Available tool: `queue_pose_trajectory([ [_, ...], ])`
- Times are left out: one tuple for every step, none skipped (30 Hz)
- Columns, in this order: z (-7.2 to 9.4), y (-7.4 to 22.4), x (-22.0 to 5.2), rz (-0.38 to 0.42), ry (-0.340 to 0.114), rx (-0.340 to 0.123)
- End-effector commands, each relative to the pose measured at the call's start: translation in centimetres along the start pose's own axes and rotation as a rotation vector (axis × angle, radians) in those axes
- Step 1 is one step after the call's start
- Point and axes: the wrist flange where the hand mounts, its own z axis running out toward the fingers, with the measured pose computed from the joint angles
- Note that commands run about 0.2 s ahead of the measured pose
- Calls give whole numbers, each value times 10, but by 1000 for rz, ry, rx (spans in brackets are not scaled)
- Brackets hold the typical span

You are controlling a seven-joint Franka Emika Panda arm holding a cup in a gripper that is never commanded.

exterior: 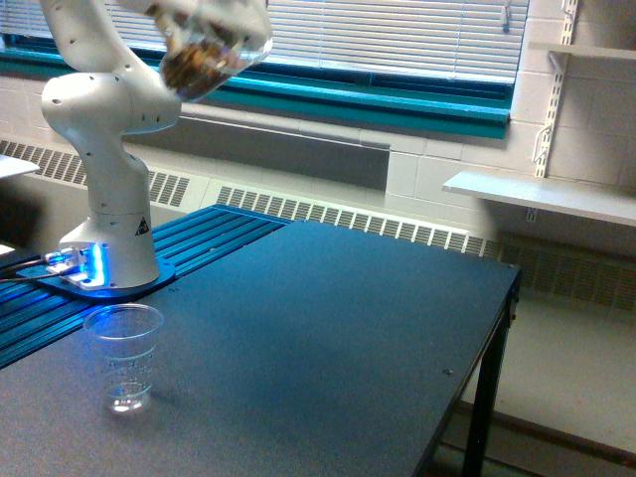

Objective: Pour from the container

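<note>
The container (215,48) is a clear rounded vessel with brown contents in its lower part. It hangs tilted and motion-blurred high in the exterior view, near the top edge and left of centre. My gripper (171,12) shows only as a pale blur at the container's upper left, shut on it. A tall clear plastic cup (122,358) stands upright on the dark table (328,338) at the lower left, well below the container and to its left. The cup looks empty.
The arm's white base (104,189) stands on a blue-lit plate at the left, just behind the cup. The table's right edge (505,298) drops to the floor. A white shelf (542,194) juts from the wall at the right.
</note>
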Motion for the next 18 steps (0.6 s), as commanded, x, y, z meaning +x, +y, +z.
queue_pose_trajectory([
  [16, 24, 3, 88, -16, -48],
  [17, 26, 4, 97, -18, -50],
  [19, 29, 4, 104, -20, -54],
  [21, 32, 3, 109, -22, -59],
  [24, 35, 3, 114, -24, -66],
  [25, 37, 2, 119, -25, -68],
  [27, 39, 2, 126, -26, -69],
  [28, 41, 1, 131, -28, -69],
  [29, 44, 0, 137, -33, -71],
  [30, 46, -1, 142, -35, -74],
  [31, 48, -2, 147, -38, -77],
  [33, 51, -3, 152, -42, -78],
  [34, 53, -5, 158, -46, -81],
  [35, 55, -6, 163, -48, -82],
  [35, 57, -8, 168, -51, -83],
  [37, 59, -10, 172, -55, -88],
  [39, 62, -12, 176, -59, -93],
  [40, 63, -14, 178, -64, -95],
])
